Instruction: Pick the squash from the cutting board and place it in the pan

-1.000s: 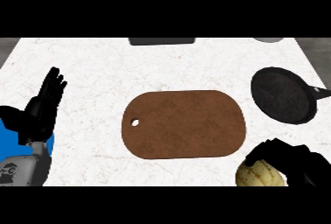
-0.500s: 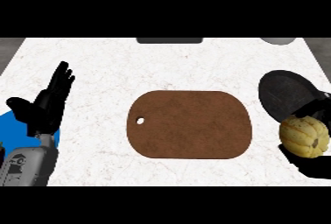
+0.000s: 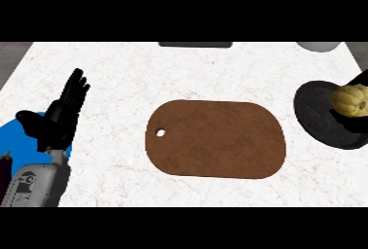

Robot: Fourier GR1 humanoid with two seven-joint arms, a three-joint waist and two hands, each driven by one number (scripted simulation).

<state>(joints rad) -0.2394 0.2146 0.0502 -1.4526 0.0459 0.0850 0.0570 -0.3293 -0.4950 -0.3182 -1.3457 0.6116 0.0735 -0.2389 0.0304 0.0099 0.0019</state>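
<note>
The yellow squash (image 3: 350,99) is over the right part of the black pan (image 3: 320,119), at the view's right edge. My right hand (image 3: 359,79) shows only as black parts beneath the squash and at its upper right, and it holds the squash; the rest of the hand is out of view. The brown cutting board (image 3: 215,138) lies bare in the middle of the counter. My left hand (image 3: 61,116) rests open at the left, fingers straight and pointing up, well away from the board.
A blue plate (image 3: 16,141) lies under my left forearm, with a dark purple eggplant (image 3: 6,165) at the left edge. A grey bowl (image 3: 320,45) and a dark flat object (image 3: 195,44) sit along the counter's far edge.
My right hand has carried the squash from the lower right, off the counter's front, up and over the pan. The left hand has stayed open at the left.
</note>
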